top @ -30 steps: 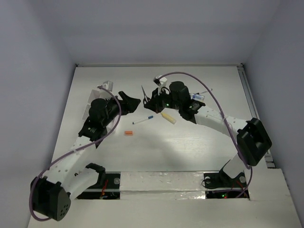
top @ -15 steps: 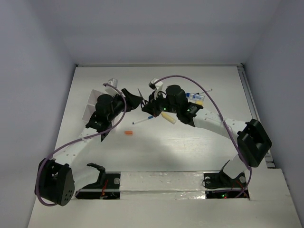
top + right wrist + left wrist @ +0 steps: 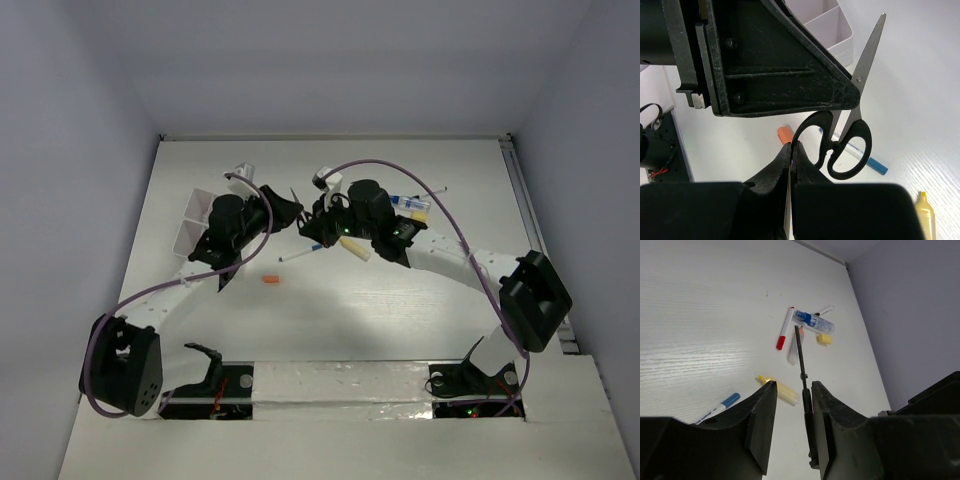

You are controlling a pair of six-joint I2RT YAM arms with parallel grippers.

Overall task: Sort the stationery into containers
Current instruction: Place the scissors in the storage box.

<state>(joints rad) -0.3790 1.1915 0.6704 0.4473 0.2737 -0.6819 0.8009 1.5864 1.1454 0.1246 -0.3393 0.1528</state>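
The black-handled scissors (image 3: 854, 131) hang in the air above the table, blades up. My right gripper (image 3: 791, 146) is shut on one handle loop. My left gripper (image 3: 790, 390) is open, and the scissors (image 3: 801, 360) stand edge-on between its jaws, close against the right finger (image 3: 829, 430). In the top view both grippers meet at the scissors (image 3: 296, 200), left gripper (image 3: 290, 213), right gripper (image 3: 318, 216). The white compartment box (image 3: 193, 226) stands behind the left arm. A blue-capped pen (image 3: 300, 252), a cream tube (image 3: 355, 249) and an orange bit (image 3: 269, 279) lie on the table.
A cluster lies at the back right: a red-capped pen (image 3: 785, 330), a blue-and-clear item (image 3: 813, 323), a yellow bit (image 3: 824, 338) and a thin pen (image 3: 824, 310). The left gripper's body (image 3: 765, 60) fills the upper right wrist view. The box (image 3: 825, 25) shows behind it.
My left gripper has swung right and forward, so its open jaws now stand around the scissors. The right gripper brought the scissors slightly left, then held still.
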